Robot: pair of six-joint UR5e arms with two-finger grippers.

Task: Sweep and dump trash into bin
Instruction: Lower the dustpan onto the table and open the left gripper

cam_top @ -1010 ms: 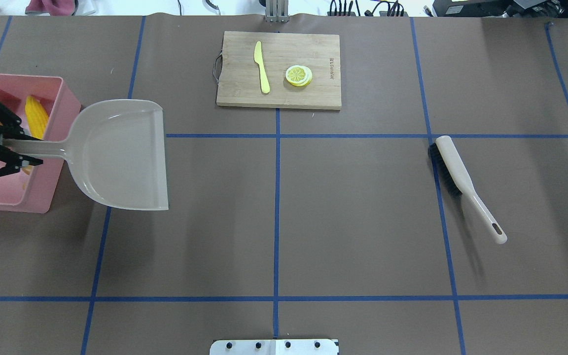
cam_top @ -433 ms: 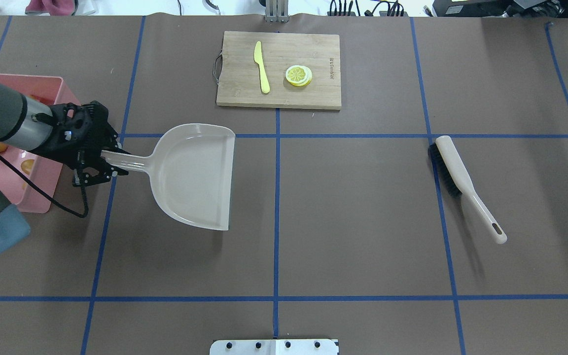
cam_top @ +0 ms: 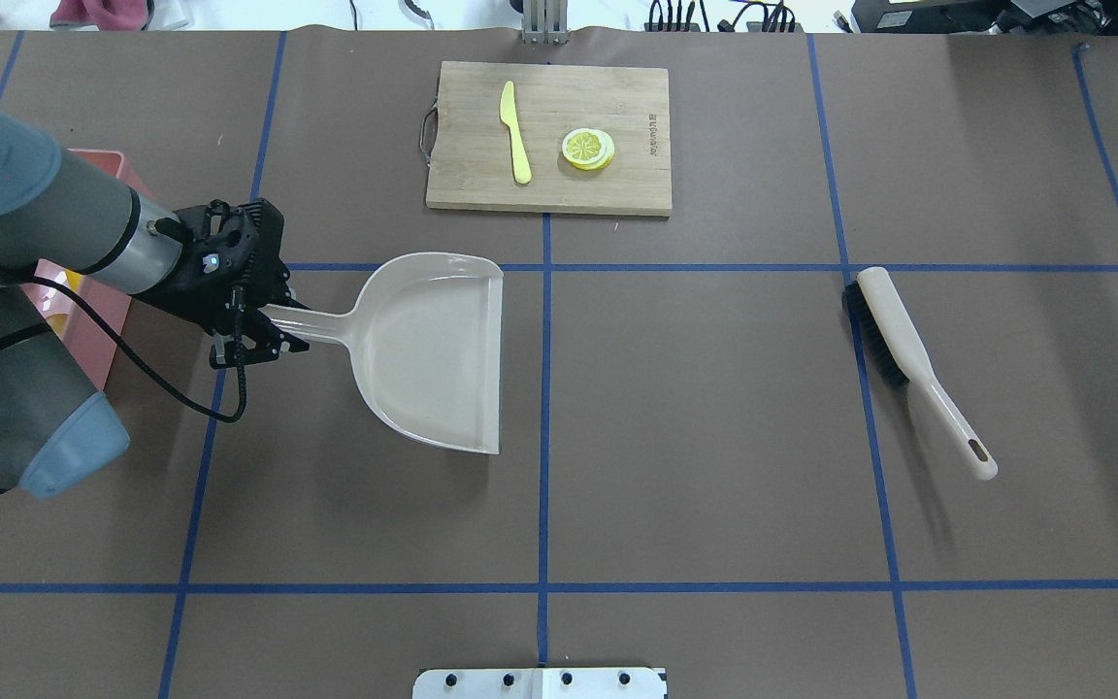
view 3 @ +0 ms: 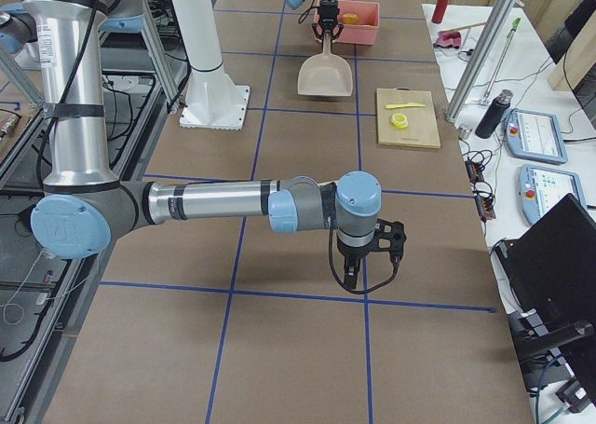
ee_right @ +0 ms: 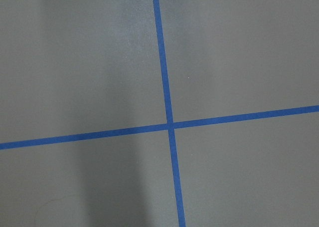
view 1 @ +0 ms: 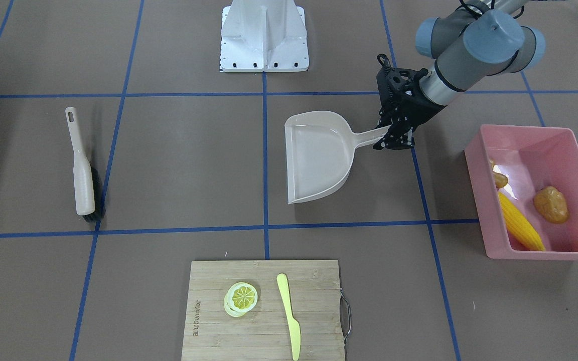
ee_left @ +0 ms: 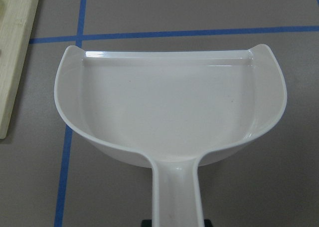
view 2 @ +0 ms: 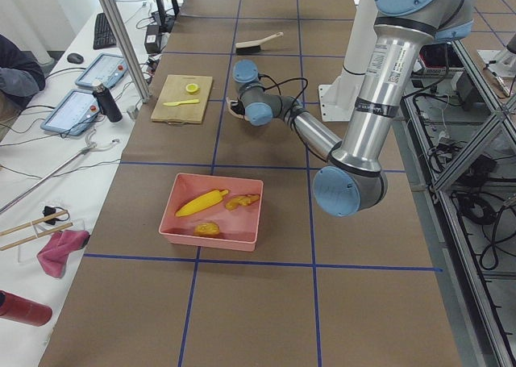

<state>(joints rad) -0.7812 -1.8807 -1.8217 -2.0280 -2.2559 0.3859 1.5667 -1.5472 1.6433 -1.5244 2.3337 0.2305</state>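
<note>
- Left gripper (cam_top: 278, 330): clamped on empty dustpan (cam_top: 433, 349) handle, probably for setting down.
- Bin (view 1: 545, 253): dustpan's 9 o'clock in the overhead view; holds corn cob (view 1: 520, 225), potato (view 1: 551, 204), ginger root (view 1: 498, 178), so dumping appears done.
- Right gripper (view 3: 365, 256): fingers apart.

Dustpan (cam_top: 433, 349) farther from bin (view 1: 520, 129)

Your bench (cam_top: 714, 437) wears a matt brown, paper-like sheet crossed by smooth blue tape (cam_top: 544, 437). The dustpan (cam_top: 443, 340) is smooth beige plastic, and you can see a glossy sheen along its lip. The bin (view 1: 545, 254) is pink plastic, shiny inside. The board (cam_top: 467, 146) is pale, matt wood with a visible grain; the knife (cam_top: 517, 136) on it looks plastic. The brush (cam_top: 899, 330) has a smooth plastic back and dark bristles.
</note>
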